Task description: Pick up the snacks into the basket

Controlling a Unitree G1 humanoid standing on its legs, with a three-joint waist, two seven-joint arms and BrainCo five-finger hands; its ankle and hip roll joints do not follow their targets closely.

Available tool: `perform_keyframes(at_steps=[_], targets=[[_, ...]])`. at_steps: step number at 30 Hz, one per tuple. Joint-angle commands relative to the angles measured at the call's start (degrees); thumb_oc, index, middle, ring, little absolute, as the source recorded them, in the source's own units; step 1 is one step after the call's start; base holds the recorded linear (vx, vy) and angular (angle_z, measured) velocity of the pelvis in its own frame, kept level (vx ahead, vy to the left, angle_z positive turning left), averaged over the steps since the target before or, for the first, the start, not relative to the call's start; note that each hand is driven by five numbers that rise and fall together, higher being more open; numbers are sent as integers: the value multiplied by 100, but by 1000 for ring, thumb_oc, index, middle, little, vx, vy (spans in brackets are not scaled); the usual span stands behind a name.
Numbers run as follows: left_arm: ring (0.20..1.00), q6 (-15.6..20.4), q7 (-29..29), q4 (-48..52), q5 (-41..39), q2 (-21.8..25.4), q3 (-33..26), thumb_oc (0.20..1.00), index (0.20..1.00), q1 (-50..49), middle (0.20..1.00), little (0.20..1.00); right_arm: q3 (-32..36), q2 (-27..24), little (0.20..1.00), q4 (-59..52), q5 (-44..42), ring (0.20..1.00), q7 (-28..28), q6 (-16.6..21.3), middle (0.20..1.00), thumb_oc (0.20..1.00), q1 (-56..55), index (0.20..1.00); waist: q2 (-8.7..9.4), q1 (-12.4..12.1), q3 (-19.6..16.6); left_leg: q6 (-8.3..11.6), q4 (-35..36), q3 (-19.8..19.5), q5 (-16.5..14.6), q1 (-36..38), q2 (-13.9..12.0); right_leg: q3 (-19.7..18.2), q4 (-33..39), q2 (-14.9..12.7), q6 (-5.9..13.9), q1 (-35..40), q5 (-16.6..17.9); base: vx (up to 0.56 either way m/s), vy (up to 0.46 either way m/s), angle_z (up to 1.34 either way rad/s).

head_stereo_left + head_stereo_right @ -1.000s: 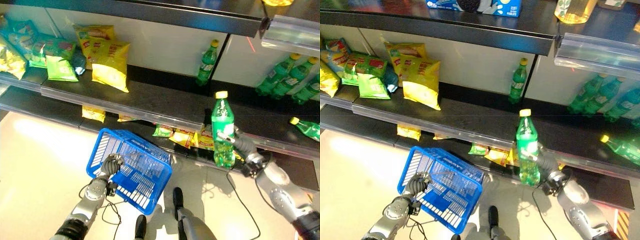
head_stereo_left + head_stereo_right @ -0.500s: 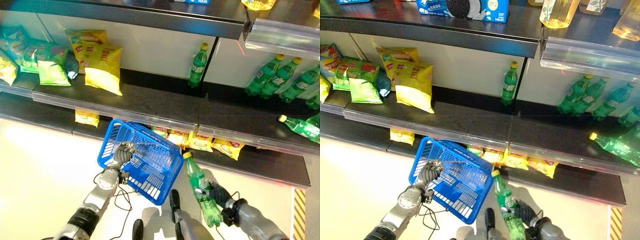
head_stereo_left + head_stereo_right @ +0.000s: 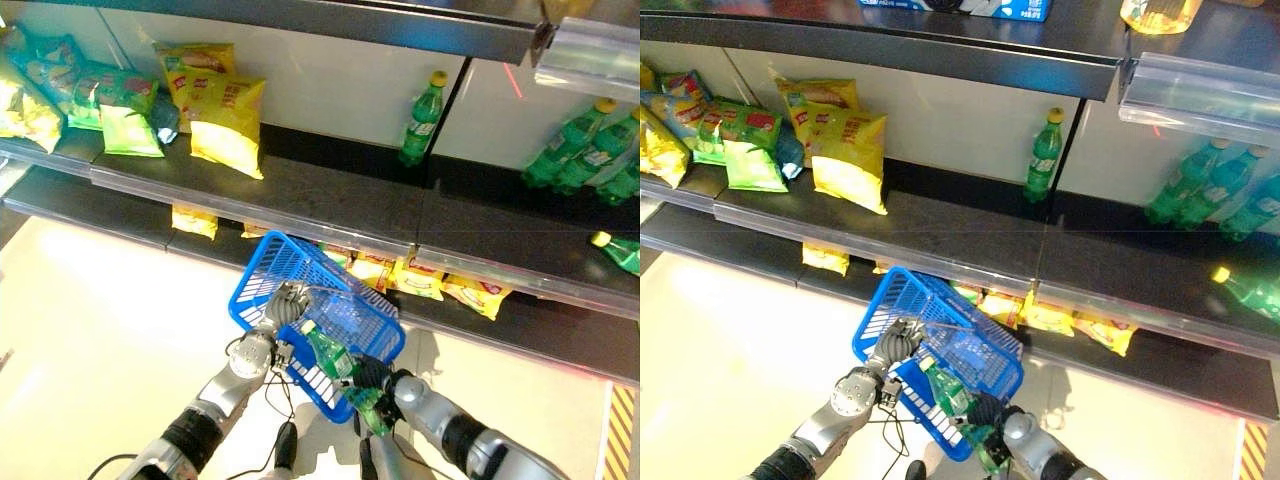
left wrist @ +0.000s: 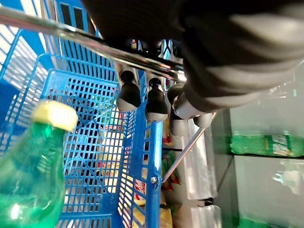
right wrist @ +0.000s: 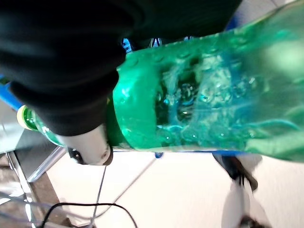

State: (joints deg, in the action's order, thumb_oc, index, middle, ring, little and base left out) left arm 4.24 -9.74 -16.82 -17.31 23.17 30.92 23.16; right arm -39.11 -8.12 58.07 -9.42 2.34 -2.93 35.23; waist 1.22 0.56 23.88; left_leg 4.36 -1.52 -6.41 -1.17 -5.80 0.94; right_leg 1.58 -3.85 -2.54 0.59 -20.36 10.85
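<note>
The left hand (image 3: 283, 305) curls round the metal handle (image 4: 95, 47) of the blue basket (image 3: 340, 320), holding it tilted. To its right, the green bottle (image 3: 335, 362) lies slanted, cap end pointing into the basket, base end gripped by the right hand (image 3: 372, 378) at the basket's lower rim. How far inside it sits is hard to tell; the mesh hides that.
</note>
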Motion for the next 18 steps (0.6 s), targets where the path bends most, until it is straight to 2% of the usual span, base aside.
perform_keyframes(at_steps=[1, 10, 18], targets=[[200, 498, 155, 1148, -245, -31, 149, 200, 200, 445, 200, 200, -45, 168, 200, 275, 240, 200, -134, 162, 200, 200, 441, 200, -121, -57, -290, -1, -116, -134, 75, -594, -5, -215, -844, -527, 809, -304, -792, -3, -26, 9], [200, 507, 412, 1719, -533, 114, 429, 200, 200, 229, 200, 200, 364, 427, 200, 977, -150, 200, -363, 114, 200, 200, 1127, 200, -275, -245, -228, -6, -184, -234, 92, -727, 39, -167, -911, -592, 799, -390, -796, -9, -8, 10], [200, 571, 608, 2237, -924, 353, 565, 200, 200, 101, 200, 200, 802, 257, 200, 1337, -485, 200, -569, 124, 200, 200, 1724, 200, -370, -400, -157, -22, -251, -288, 82, -828, 83, -144, -970, -641, 807, -486, -789, -19, -7, 5]])
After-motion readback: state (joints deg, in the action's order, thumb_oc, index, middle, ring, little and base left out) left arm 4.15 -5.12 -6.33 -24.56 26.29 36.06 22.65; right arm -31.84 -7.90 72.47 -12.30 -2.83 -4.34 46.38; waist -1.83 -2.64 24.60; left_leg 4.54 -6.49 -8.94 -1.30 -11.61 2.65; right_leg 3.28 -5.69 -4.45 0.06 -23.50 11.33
